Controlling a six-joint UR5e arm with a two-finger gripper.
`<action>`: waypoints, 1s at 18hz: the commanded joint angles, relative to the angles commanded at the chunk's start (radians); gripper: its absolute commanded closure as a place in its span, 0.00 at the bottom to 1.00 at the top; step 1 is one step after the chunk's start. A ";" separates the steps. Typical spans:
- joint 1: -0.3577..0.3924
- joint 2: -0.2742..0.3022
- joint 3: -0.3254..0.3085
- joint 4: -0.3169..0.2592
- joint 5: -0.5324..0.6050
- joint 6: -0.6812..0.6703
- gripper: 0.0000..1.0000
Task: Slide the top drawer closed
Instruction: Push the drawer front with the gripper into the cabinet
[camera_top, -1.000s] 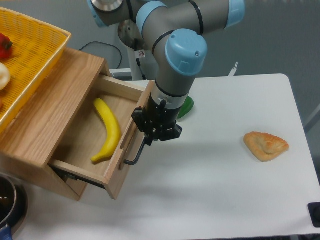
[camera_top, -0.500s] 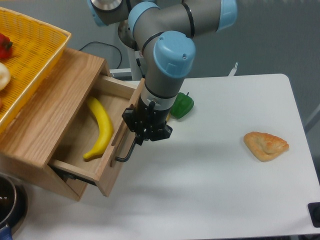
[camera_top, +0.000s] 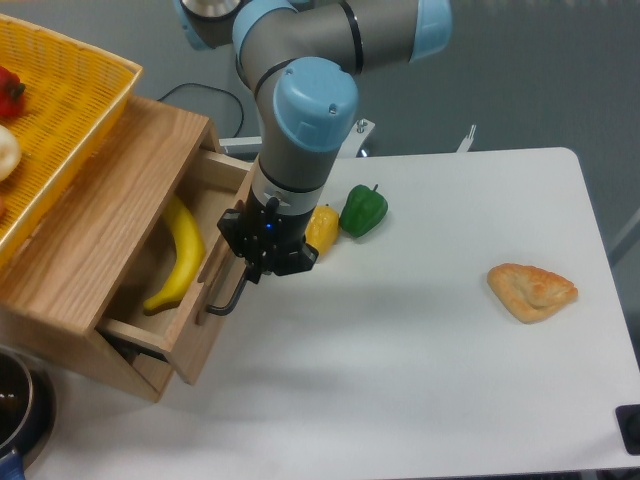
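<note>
Half open at the left, the top drawer (camera_top: 175, 285) shows its banana (camera_top: 178, 258), and our gripper (camera_top: 262, 262) sits just right of the front panel against the black handle (camera_top: 228, 292), jaws' grip unclear, so we push left.

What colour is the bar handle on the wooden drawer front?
Black, on the light oak top drawer's thin metal bar handle, seen in the fixed camera view.

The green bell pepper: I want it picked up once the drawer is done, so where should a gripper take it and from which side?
Probably across the body of the green bell pepper, coming from above. It lies on its side on the table, stem pointing up and away, so its bulging flanks are exposed. Close along the free axis, since the yellow pepper crowds its left side.
</note>
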 joint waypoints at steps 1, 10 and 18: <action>-0.008 0.000 0.000 0.000 0.002 -0.002 0.88; -0.031 0.021 -0.017 -0.017 0.003 -0.014 0.86; -0.057 0.035 -0.037 -0.015 0.006 -0.014 0.86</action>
